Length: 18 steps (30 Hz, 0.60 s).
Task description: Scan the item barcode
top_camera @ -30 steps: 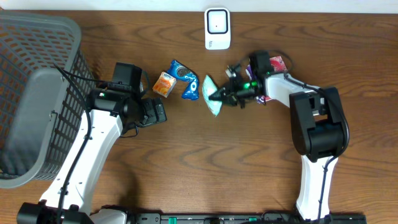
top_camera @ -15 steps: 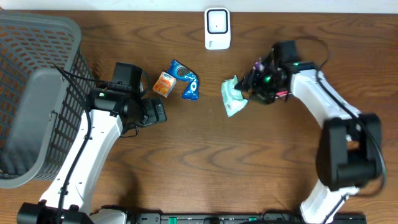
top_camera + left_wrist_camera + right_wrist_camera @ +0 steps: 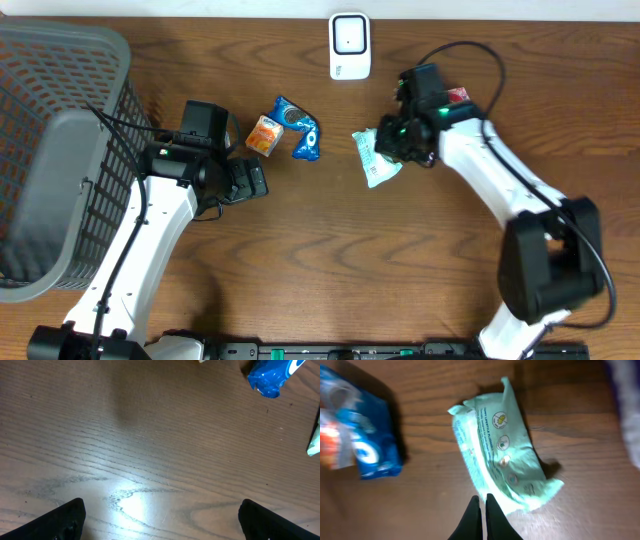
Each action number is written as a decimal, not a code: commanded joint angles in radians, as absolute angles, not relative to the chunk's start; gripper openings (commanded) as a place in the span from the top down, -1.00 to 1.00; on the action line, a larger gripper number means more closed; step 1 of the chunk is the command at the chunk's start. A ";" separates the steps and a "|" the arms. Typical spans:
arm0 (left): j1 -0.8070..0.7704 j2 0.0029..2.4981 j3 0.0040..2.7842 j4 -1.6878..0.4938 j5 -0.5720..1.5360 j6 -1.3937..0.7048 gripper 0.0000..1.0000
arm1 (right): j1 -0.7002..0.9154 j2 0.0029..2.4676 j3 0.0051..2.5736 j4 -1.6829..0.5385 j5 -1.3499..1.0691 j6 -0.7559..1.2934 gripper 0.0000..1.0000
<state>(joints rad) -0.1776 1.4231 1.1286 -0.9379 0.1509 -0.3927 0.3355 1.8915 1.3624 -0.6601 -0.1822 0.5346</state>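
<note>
Mint-green soft wipes packet (image 3: 375, 158) lies flat mid-bench, short of the white rectangular scanner (image 3: 350, 45) at the far edge. Right gripper (image 3: 481, 504) is pressed together at the packet's edge, apparently empty; left gripper (image 3: 161, 510) is spread wide. Risk: closed fingers shove the packet instead of lifting it.

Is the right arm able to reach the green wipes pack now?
Likely yes: the green wipes pack lies flat just ahead of the right gripper, nothing between; its shut jaws must open first.

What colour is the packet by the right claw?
Mint green soft packet, clearest in the right wrist view.
</note>
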 commanded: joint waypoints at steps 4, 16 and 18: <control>-0.176 1.425 1.121 -0.941 0.145 -0.387 -0.96 | 0.358 2.099 1.372 -0.617 -0.074 0.556 0.98; -0.176 1.425 1.121 -0.941 0.145 -0.387 -0.96 | 0.310 2.055 1.581 -0.912 -0.068 0.446 0.70; -0.176 1.425 1.121 -0.941 0.145 -0.387 -0.96 | 0.309 2.055 1.614 -0.941 -0.053 0.442 0.61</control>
